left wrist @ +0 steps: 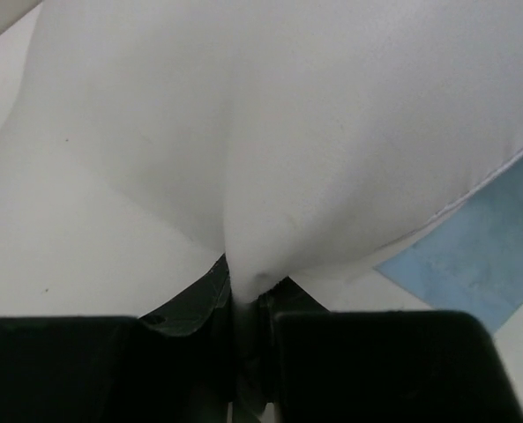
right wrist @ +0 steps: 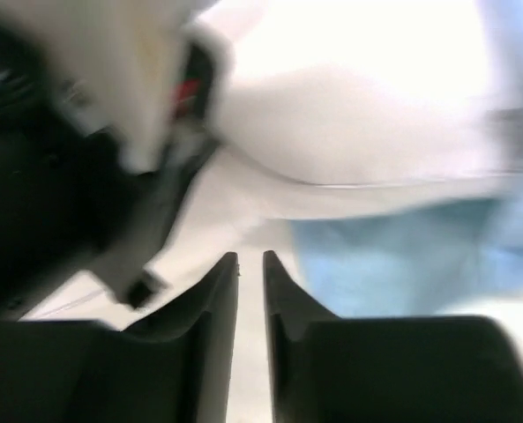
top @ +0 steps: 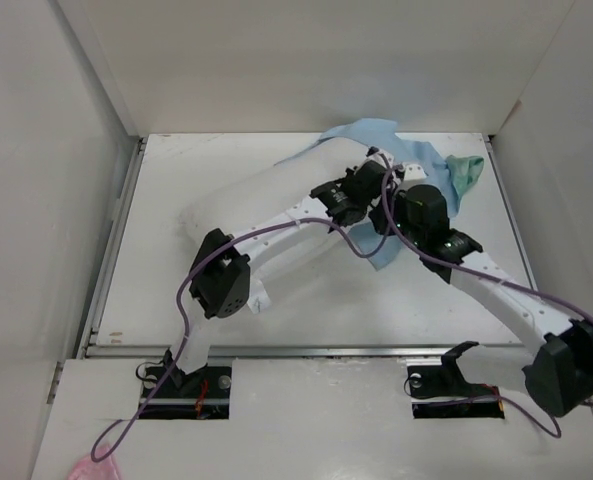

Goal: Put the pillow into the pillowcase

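Reaching forward together — left fingers (left wrist: 195, 304) pinch the pillow (left wrist: 287, 132), right fingers (right wrist: 210, 308) barely parted, empty.

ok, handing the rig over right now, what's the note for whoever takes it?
Left gripper: shut on a pinched fold of the pillow.
Right gripper: barely open, empty, next to the pillow.
Pillowcase: bunched right of centre in the top view, one edge under the pillow.
Done: pillow gripped and brought up to the pillowcase.
Left: open its mouth and feed the pillow in; none of it visibly inside yet.
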`<state>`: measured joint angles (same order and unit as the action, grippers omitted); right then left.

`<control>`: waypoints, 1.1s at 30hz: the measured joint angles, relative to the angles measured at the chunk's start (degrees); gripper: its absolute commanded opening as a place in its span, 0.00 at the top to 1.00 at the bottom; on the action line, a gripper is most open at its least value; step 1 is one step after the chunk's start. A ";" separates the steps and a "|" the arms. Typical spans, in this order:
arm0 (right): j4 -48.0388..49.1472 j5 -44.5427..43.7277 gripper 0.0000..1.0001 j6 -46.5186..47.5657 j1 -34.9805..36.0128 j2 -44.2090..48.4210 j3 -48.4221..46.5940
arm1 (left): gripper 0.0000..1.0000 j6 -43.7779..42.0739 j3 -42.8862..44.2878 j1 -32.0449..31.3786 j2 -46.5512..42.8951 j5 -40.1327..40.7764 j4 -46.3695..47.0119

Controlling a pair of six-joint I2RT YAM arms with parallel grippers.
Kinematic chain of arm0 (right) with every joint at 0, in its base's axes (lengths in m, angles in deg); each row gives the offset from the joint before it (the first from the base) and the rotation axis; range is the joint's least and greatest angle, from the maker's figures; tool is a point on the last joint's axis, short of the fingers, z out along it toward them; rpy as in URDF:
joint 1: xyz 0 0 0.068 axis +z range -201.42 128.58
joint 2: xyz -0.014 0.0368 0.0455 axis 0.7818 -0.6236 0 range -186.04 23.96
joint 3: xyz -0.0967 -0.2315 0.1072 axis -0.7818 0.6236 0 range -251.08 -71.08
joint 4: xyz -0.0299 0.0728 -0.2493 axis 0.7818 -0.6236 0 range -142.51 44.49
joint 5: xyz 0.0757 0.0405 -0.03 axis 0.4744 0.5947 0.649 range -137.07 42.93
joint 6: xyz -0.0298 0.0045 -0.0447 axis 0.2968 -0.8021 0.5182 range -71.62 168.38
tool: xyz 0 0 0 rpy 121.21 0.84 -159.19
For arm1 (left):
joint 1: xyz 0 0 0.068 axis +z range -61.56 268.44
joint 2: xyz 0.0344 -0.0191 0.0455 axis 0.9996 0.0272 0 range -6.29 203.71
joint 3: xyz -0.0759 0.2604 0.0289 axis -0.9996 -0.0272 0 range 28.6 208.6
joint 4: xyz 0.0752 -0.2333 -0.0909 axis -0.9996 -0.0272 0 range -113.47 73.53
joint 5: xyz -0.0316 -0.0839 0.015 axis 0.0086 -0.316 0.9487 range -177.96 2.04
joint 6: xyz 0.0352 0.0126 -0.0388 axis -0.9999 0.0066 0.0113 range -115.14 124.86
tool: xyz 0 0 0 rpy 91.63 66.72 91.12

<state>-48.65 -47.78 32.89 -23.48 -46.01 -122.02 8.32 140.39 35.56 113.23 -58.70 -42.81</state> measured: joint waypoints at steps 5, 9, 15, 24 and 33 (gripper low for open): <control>-8.57 -10.84 0.42 -0.81 -5.66 8.15 0.74 | 1.00 0.15 -2.01 -1.79 0.00 -0.72 1.49; -11.50 -15.56 0.29 -0.79 -10.97 6.80 -1.44 | 1.00 0.72 -2.47 -1.49 -0.02 -0.79 2.62; -12.24 -17.25 0.26 1.40 -11.67 -4.90 -7.39 | 1.00 1.14 -2.58 -1.25 -0.04 -0.83 3.39; -12.79 -24.98 0.50 1.42 -11.34 -15.58 -16.00 | 1.00 1.33 -2.71 -0.90 -0.13 -1.27 4.50; -11.87 -33.77 1.00 1.18 -11.47 -16.90 -16.24 | 1.00 1.27 -2.84 -0.74 -0.22 -1.38 4.61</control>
<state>-60.51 -81.55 34.07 -34.95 -62.91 -138.26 9.59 137.55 34.81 113.01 -60.08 -38.20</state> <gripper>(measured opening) 0.030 0.073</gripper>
